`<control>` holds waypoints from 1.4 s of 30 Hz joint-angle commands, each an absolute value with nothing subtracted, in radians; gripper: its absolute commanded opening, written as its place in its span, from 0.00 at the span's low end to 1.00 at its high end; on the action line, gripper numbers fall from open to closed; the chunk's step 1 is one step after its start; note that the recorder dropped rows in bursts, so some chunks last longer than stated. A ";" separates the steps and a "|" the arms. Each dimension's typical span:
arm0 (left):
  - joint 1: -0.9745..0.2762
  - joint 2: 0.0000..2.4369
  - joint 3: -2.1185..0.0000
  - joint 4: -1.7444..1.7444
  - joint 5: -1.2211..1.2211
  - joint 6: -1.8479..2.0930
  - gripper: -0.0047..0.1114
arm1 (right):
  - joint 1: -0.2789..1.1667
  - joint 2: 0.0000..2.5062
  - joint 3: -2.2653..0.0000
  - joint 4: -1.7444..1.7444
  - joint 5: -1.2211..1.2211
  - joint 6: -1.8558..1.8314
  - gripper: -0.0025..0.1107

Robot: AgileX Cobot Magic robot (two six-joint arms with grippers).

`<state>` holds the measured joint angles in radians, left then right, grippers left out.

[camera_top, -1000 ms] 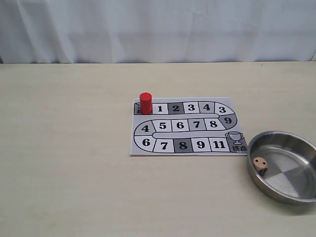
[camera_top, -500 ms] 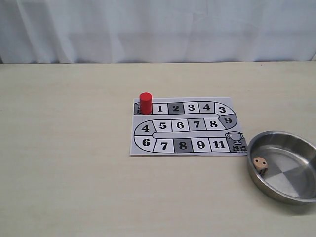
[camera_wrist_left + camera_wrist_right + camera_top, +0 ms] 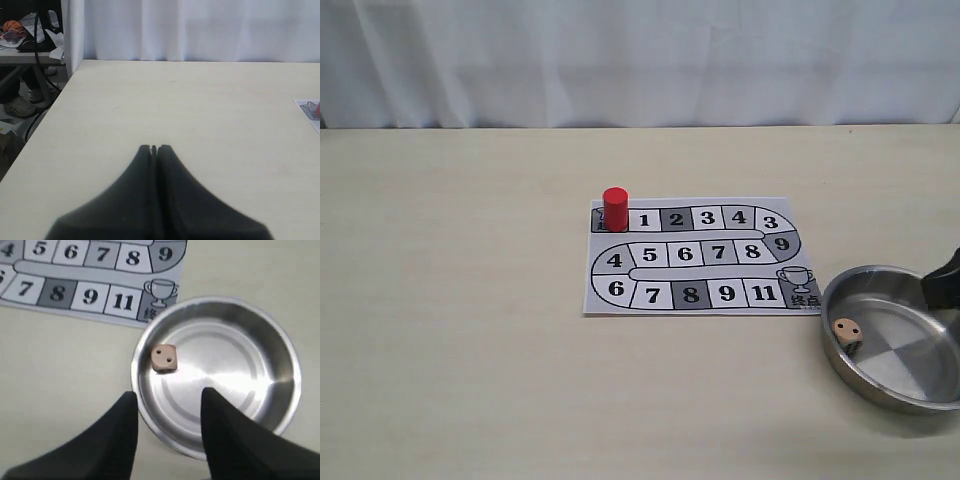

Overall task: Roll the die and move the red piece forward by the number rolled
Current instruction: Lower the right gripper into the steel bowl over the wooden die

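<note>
Right claw spread, empty, over pan; die lies inside.
Pan walls likely contain the roll; red piece stands on the board's start corner, awaiting the count; left claw pressed together, idle over tabletop.

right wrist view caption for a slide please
Open right gripper above a round steel pan holding a small tan die, two pips showing, beside the numbered paper board.
</note>
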<state>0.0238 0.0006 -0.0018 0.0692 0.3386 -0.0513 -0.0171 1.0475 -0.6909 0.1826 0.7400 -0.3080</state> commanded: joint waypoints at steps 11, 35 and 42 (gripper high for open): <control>0.024 0.000 0.000 0.069 0.330 -0.057 0.04 | -0.020 1.367 -0.858 0.159 0.912 -0.731 0.37; 0.024 0.000 0.000 0.069 0.330 -0.057 0.04 | -0.020 1.528 -0.860 0.195 0.760 -1.056 0.50; 0.024 0.000 0.000 0.069 0.330 -0.057 0.04 | -0.020 1.528 -0.860 0.193 0.749 -1.062 0.50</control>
